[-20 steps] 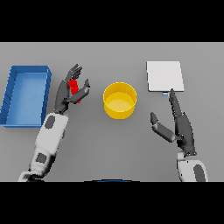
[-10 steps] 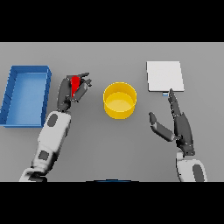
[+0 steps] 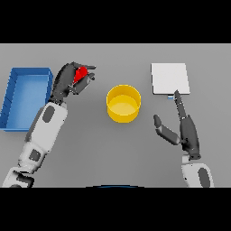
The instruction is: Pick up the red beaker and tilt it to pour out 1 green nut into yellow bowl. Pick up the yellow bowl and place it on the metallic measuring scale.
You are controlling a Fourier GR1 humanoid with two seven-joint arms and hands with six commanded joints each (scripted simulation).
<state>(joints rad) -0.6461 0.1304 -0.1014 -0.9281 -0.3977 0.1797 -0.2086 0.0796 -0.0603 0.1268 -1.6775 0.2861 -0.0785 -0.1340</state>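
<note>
My left hand (image 3: 67,81) is curled round the small red beaker (image 3: 80,73), left of the yellow bowl (image 3: 123,103); only part of the beaker shows between the fingers. The bowl stands at the table's middle, and I cannot make out anything inside it. At the back right lies the metallic measuring scale (image 3: 169,78), a pale square plate. My right hand (image 3: 186,129) is open at the right, fingers straight and pointing toward the scale's near edge, thumb spread toward the bowl.
A blue tray (image 3: 23,95) lies at the far left, just beside my left arm.
My left hand has closed its fingers round the red beaker and shifted up and slightly toward the bowl. The right hand has hardly moved.
</note>
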